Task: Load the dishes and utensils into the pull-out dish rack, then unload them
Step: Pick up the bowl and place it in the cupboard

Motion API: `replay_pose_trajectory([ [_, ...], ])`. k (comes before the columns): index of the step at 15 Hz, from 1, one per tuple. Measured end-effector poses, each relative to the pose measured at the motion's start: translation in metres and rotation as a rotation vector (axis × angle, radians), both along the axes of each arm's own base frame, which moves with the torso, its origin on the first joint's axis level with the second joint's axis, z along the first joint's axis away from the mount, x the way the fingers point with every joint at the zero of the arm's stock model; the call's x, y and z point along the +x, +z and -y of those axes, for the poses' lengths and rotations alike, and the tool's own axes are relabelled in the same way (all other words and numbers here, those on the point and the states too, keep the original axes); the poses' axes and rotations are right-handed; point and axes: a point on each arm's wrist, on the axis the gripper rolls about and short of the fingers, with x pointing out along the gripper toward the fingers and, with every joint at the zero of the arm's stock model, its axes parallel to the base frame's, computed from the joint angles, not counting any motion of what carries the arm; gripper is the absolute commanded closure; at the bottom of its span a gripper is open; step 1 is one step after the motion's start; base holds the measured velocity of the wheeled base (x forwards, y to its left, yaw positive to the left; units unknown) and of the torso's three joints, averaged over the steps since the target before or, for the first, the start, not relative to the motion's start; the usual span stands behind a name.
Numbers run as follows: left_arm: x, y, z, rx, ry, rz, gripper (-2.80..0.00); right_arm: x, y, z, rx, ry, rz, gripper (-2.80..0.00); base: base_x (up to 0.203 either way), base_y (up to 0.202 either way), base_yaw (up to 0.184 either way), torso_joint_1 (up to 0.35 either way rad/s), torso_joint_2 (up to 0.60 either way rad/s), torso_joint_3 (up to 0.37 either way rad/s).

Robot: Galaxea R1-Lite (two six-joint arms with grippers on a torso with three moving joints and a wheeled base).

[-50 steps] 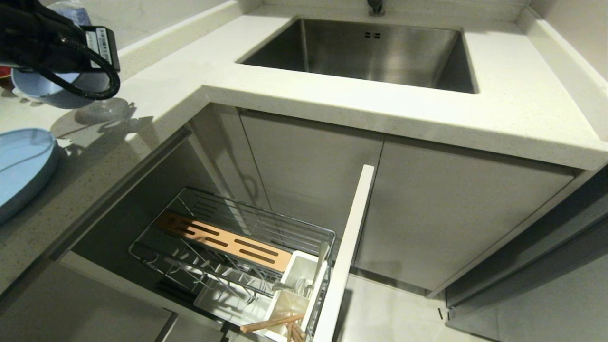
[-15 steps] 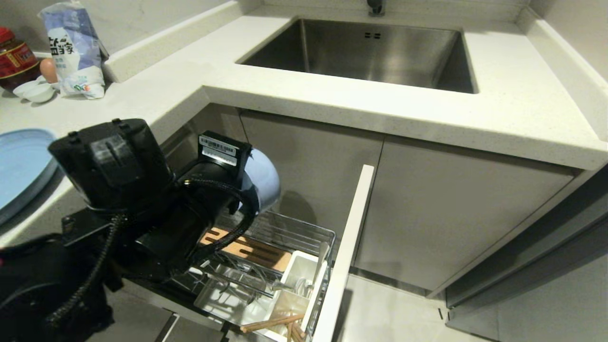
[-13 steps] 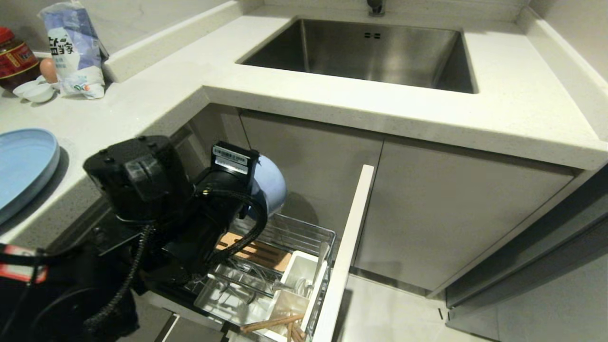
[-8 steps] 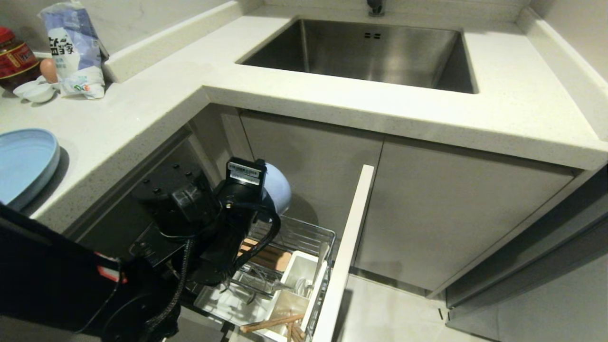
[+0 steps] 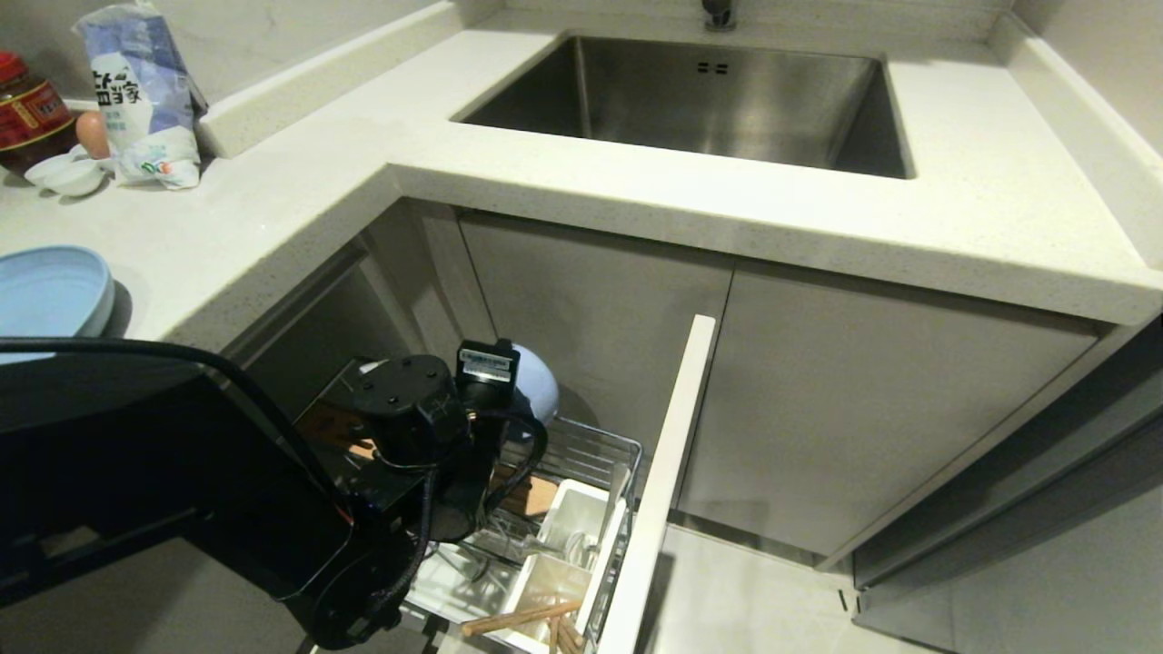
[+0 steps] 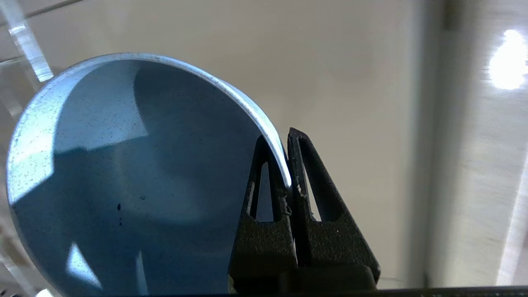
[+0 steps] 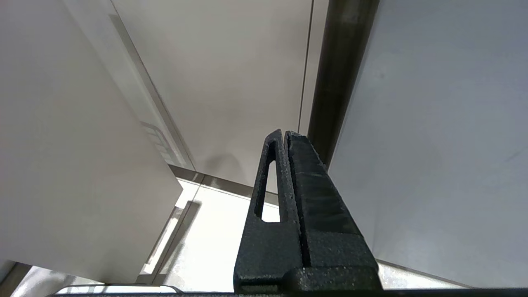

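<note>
My left hand (image 6: 288, 165) grips the round deep matte-blue speckled bowl (image 6: 123, 173) by its rim above the chrome wire pull-out dish rack (image 5: 581, 445); my right hand (image 7: 284, 136) is closed, empty.

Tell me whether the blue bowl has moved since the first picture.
Yes. The bowl, pinched by the left gripper, has come off the counter and down to just above the pull-out dish rack.

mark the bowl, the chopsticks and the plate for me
bowl (image 6: 123, 165): left wrist view, on its inner wall.
chopsticks (image 5: 518, 619): head view, mid-shaft, in the white caddy.
plate (image 5: 50, 291): head view, on the visible part on the counter.
</note>
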Motion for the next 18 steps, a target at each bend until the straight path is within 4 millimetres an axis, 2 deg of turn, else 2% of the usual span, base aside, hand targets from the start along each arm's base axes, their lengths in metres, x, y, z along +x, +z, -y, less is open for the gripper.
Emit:
replay_pose_trajectory([
  [9,0.016,-0.023,-0.002,-0.044,-0.004,-0.024,0.0,0.0,0.0,0.0,0.0,0.0,0.0,0.0,0.0,0.0,0.0,0.0,0.0,0.0],
  [18,0.02,-0.03,-0.006,-0.092,-0.006,-0.034,0.0,0.0,0.0,0.0,0.0,0.0,0.0,0.0,0.0,0.0,0.0,0.0,0.0,0.0],
])
